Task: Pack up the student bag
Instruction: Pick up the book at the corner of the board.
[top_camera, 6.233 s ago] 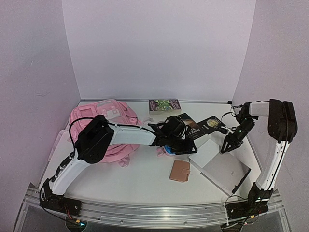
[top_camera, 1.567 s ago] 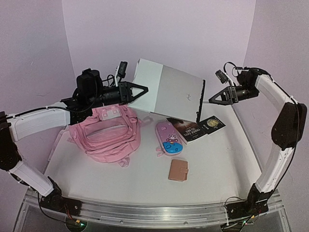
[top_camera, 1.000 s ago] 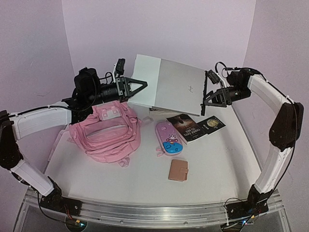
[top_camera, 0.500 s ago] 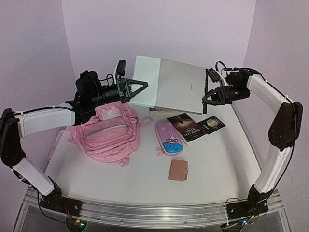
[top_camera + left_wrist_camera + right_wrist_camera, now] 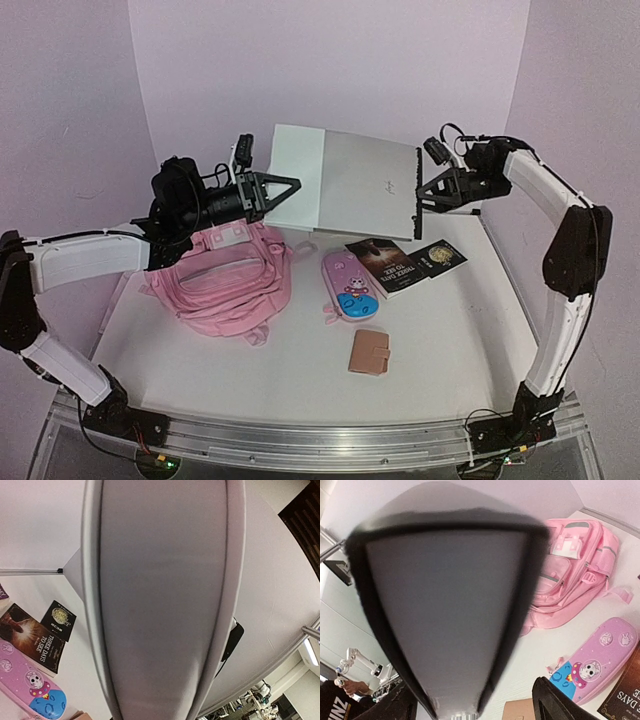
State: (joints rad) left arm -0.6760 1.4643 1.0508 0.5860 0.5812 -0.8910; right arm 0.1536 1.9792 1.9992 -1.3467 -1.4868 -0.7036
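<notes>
The white table (image 5: 470, 350) carries a pink bag (image 5: 225, 285) at left, a pink case (image 5: 349, 286) just beside a dark book (image 5: 381, 264), a black booklet (image 5: 439, 257) further right, and a tan wallet (image 5: 370, 352) nearer the front.

The large notebook or folder before me has a matt grey cover that looks like card, with a smooth white band. The bag (image 5: 225, 275) is soft, creased pink cloth. The case (image 5: 350, 285) is smooth, glossy pink. The book (image 5: 385, 262) and booklet (image 5: 438, 257) have dark paper covers. The wallet (image 5: 371, 352) looks like matt tan leather. The worktop (image 5: 450, 330) is smooth matt white. My arm shells (image 5: 90, 255) are shiny white plastic.
</notes>
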